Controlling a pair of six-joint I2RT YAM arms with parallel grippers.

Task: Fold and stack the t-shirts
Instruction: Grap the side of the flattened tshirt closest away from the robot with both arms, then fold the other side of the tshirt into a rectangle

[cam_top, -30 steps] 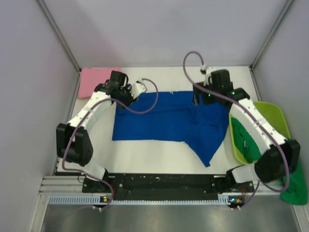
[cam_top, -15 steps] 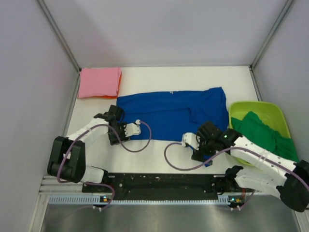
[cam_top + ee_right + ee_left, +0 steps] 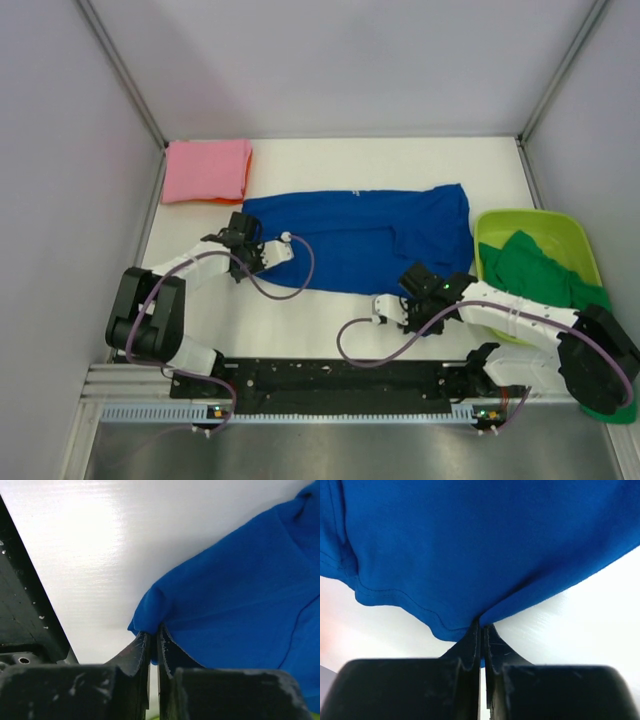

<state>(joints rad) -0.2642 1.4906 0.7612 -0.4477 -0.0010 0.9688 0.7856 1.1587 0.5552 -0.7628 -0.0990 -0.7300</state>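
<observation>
Hands [image 3: 481, 628] [image 3: 154, 631] newly tight on blue shirt [image 3: 360, 235]

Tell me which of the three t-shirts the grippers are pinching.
The blue t-shirt, spread mid-table; the pink one lies folded far left, the green one sits in the tub.

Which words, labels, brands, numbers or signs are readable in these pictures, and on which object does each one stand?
No text can be read in any view.
A small white mark at the far edge of the blue t-shirt: perhaps lettering, but too small to read.
The pink t-shirt, the green t-shirt and the lime-green tub: no writing visible.
</observation>
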